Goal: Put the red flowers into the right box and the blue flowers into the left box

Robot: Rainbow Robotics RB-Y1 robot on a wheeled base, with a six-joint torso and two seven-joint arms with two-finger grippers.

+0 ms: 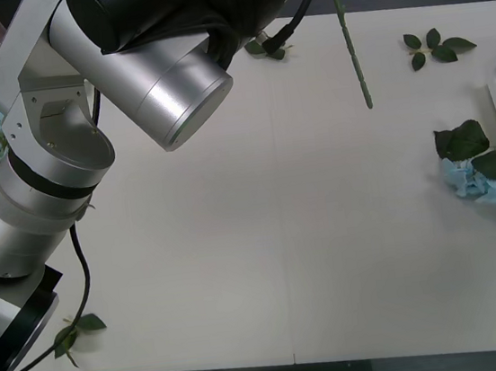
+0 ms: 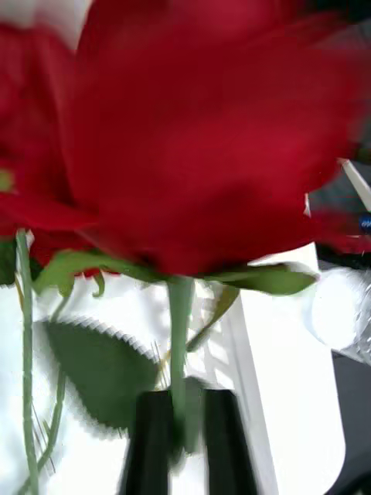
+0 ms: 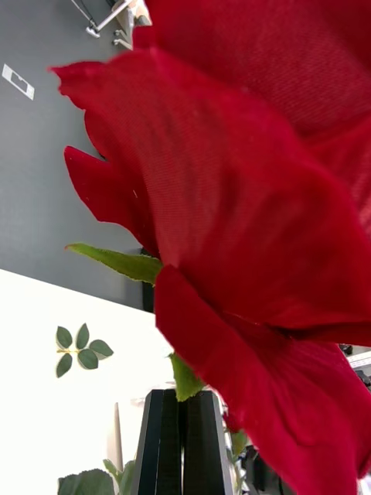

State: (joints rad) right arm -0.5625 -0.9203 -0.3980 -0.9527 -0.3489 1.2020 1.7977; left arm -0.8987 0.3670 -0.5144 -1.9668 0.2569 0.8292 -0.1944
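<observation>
Each black two-fingered end effector, the right [image 2: 184, 445] partly open and the left [image 3: 183, 445] shut, has between its fingers the thin, probably bendy green stem just beneath a light, soft artificial red rose [image 2: 193, 131], best gripped there.

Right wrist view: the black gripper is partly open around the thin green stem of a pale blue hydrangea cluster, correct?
No. The right wrist view shows the right gripper partly open around the thin green stem of a red artificial rose, not a blue hydrangea.
</observation>
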